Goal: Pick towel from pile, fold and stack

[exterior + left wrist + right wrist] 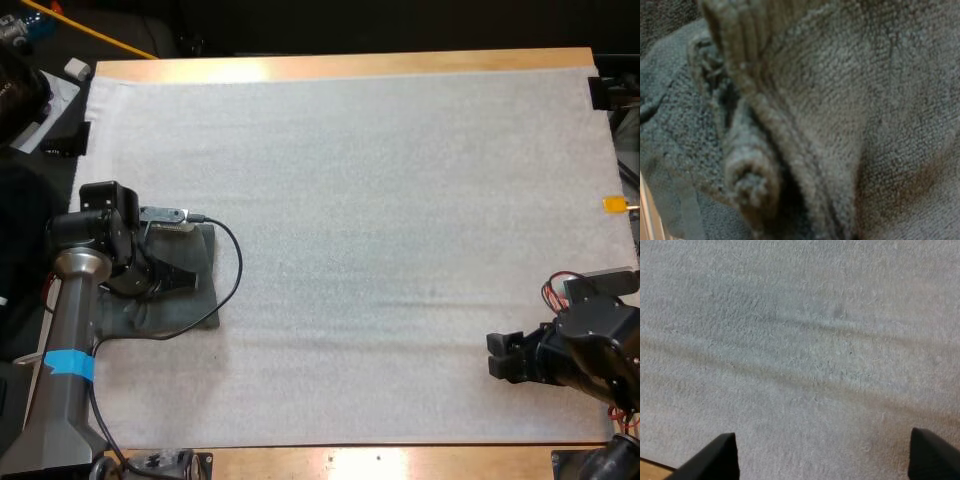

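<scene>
Pick step; left jaws at towel (195, 300), state cannot be told; right jaws open above mat (400, 250); next: pinch, lift.

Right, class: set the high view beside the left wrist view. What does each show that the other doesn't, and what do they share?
High view alone: the white mat on the wooden table, the left gripper at the towel on the mat's left side, and the right gripper over bare mat near the right edge. Left wrist view alone: the towel's ribbed hem and a rolled fold, seen close. Shared: the dark grey-green towel itself.
</scene>
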